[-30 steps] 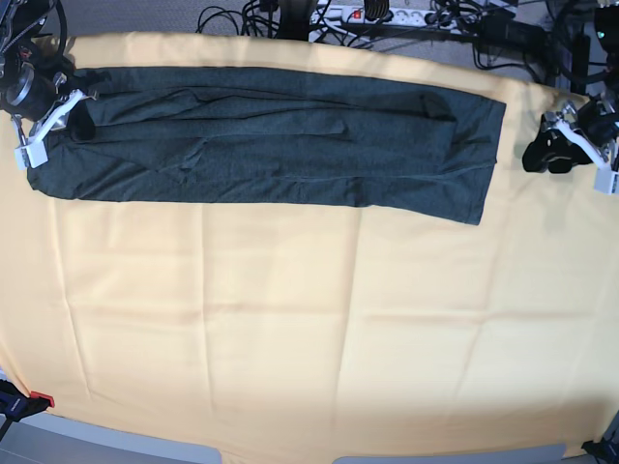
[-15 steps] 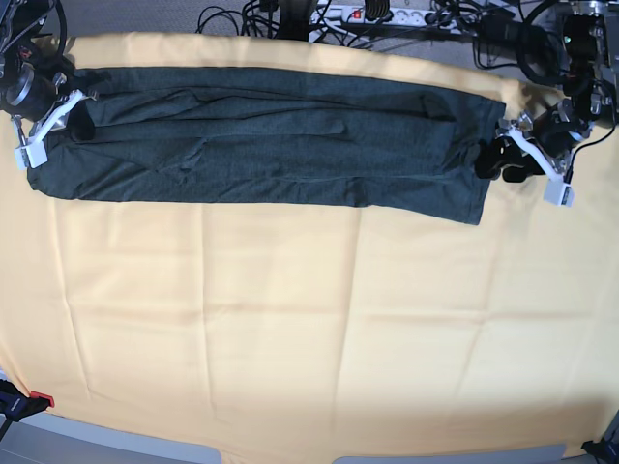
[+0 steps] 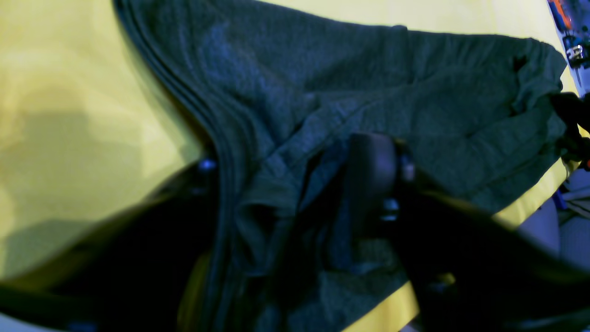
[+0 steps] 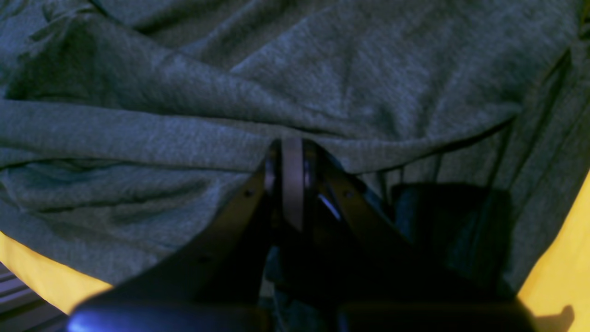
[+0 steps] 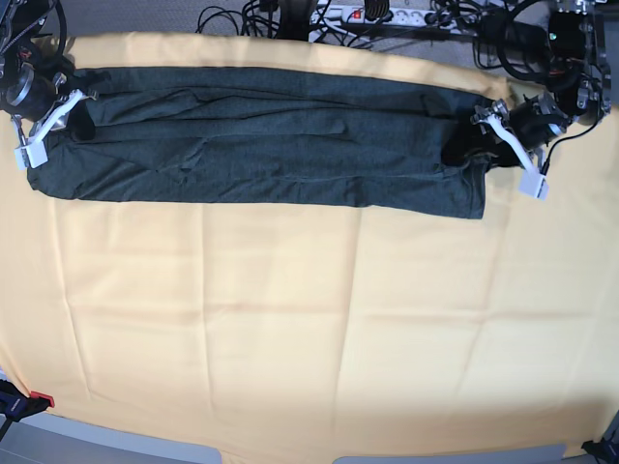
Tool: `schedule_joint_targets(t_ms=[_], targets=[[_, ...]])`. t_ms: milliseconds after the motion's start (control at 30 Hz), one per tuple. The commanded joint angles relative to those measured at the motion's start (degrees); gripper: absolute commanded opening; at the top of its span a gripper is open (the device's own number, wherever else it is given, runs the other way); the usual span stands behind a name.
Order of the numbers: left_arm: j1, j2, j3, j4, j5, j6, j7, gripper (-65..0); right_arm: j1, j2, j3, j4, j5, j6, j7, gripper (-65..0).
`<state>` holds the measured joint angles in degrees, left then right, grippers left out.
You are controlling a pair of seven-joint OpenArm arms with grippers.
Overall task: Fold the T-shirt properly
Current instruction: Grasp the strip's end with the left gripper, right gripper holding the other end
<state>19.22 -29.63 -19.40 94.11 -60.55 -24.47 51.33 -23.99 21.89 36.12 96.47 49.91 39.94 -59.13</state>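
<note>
While the T-shirt already lies as a long narrow band along the far edge of the yellow tablecloth, we'd say we're only partway: the lengthwise folds look done, the end-to-end folds are left. Our right gripper is pinched tight on the cloth at one end. Our left gripper has its jaws partly apart around the bunched hem at the other end; whether it's gripping yet, we can't tell.

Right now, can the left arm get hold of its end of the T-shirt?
Probably yes. The left gripper is already at the T-shirt hem, one finger pressing into bunched cloth, jaws apart around the fabric. Nothing blocks it.
</note>
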Motion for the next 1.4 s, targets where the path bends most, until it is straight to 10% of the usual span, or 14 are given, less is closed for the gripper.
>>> schedule_joint_targets(t_ms=[0, 100, 533, 833, 1067, 1267, 1367], targets=[[0.2, -0.7, 0.0, 0.3, 1.4, 0.1, 1.2, -44.8, -0.1, 1.0, 0.3, 0.5, -0.2, 0.1, -0.4, -65.0], [-0.1, -0.7, 0.0, 0.3, 3.7, 1.4, -0.5, -65.0, -0.1, 1.0, 0.3, 0.5, -0.3, 0.1, -0.4, -65.0], [-1.9, -0.7, 0.0, 0.3, 4.1, 3.0, -1.5, -65.0, -0.1, 1.0, 0.3, 0.5, -0.3, 0.1, -0.5, -65.0], [-2.9, -0.7, 0.0, 0.5, -7.5, -7.6, 3.1, -65.0, -0.2, 1.0, 0.3, 0.5, -0.3, 0.1, -0.5, -65.0], [-2.9, -0.7, -0.2, 0.5, -3.3, -7.7, 2.6, -65.0, -0.1, 1.0, 0.3, 0.5, -0.3, 0.1, -0.5, -65.0], [-2.9, -1.0, -0.2, 0.5, -1.1, -7.4, 2.5, -31.3, -0.2, 1.0, 0.3, 0.5, -0.3, 0.1, -0.7, -65.0], [-2.9, -1.2, -0.2, 0.5, -0.8, -4.6, 2.8, -27.1, -0.1, 1.0, 0.3, 0.5, -0.3, 0.1, -1.1, -65.0]])
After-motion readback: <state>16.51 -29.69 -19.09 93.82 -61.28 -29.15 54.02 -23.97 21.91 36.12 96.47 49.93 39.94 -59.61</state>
